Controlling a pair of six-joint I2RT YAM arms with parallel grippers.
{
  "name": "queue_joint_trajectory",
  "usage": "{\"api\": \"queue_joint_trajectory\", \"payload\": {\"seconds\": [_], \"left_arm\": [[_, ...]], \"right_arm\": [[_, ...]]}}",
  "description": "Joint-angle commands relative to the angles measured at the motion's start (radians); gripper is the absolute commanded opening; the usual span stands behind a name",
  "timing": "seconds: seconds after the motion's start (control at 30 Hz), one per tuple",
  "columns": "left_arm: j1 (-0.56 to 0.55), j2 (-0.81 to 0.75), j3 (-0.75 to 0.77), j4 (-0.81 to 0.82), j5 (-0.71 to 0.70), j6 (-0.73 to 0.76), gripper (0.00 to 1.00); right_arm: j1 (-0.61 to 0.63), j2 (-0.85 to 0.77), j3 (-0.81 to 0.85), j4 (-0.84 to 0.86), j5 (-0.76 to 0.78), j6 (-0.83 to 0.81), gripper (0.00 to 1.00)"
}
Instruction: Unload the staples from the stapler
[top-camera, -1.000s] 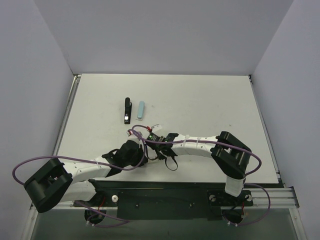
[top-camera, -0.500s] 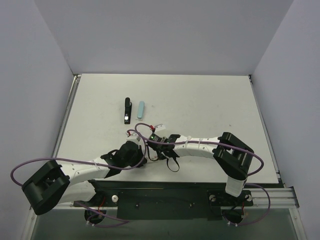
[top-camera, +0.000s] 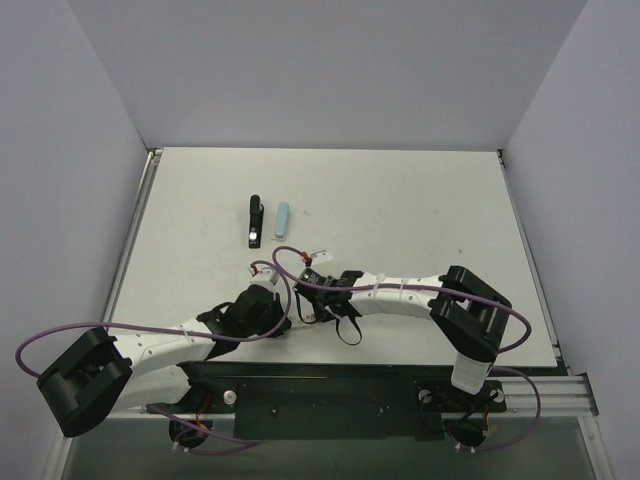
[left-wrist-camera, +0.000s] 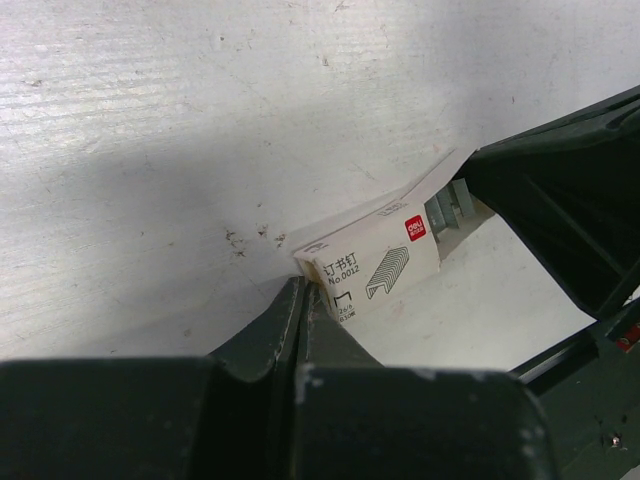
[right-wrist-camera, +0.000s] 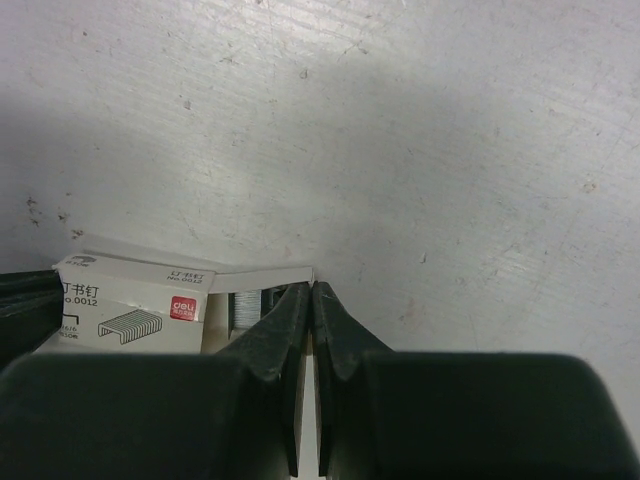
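Note:
The stapler, slim and black, lies closed at the table's back left, far from both grippers. Its staples are hidden. My left gripper is shut, its tips touching the left end of a small white cardboard box with a red label. My right gripper is shut too, its tips at the end of that white box's open flap. Grey metal strips show in the box's open end. In the top view the two grippers meet near the front edge, and the box is partly visible between them.
A short light-blue bar lies just right of the stapler. Purple cables loop over both wrists. The table's front edge runs close in front of the grippers. The white tabletop stretches to the back and right.
The left arm's elbow has swung left and down, and the right forearm has shifted slightly. Both grippers stay shut at the white box.

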Motion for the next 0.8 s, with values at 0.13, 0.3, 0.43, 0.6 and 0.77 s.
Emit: {"api": "queue_joint_trajectory", "payload": {"seconds": [0.13,0.3,0.43,0.6,0.77], "left_arm": [[-0.015,-0.028,-0.016,-0.013,-0.007,-0.002,0.0],[-0.021,-0.058,-0.034,-0.022,-0.009,-0.014,0.0],[-0.024,-0.078,-0.056,-0.019,-0.01,-0.025,0.0],[-0.032,-0.069,-0.068,0.002,-0.004,-0.037,0.0],[-0.041,-0.041,-0.065,0.024,-0.006,-0.043,0.0]], "right_arm": [[0.011,-0.034,-0.035,-0.017,-0.041,0.059,0.0],[-0.003,-0.031,-0.033,-0.017,-0.024,0.094,0.0],[-0.009,-0.028,-0.032,-0.008,-0.019,0.119,0.0],[-0.011,-0.018,-0.03,0.007,-0.021,0.156,0.0],[-0.012,-0.015,-0.025,0.015,-0.025,0.173,0.0]]}}
